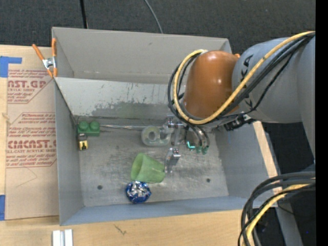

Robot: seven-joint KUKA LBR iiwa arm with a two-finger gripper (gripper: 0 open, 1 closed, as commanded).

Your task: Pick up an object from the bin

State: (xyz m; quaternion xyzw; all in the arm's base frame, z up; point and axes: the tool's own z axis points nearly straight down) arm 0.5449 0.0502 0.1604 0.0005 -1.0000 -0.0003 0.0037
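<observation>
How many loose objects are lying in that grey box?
5: a green block and a small yellow piece by the left wall, a pale ring mid-floor, a green cup on its side beside the gripper, a blue-and-silver ball in front. The arm may hide more.

The single camera looks down on the grey bin (pixel 138 55) from above, slightly oblique; the arm (pixel 277 81) enters from the right.

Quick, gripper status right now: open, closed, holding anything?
Gripper: cannot be told whether open or closed. It sits low, right next to the green cup lying on its side, with nothing visibly held.
</observation>
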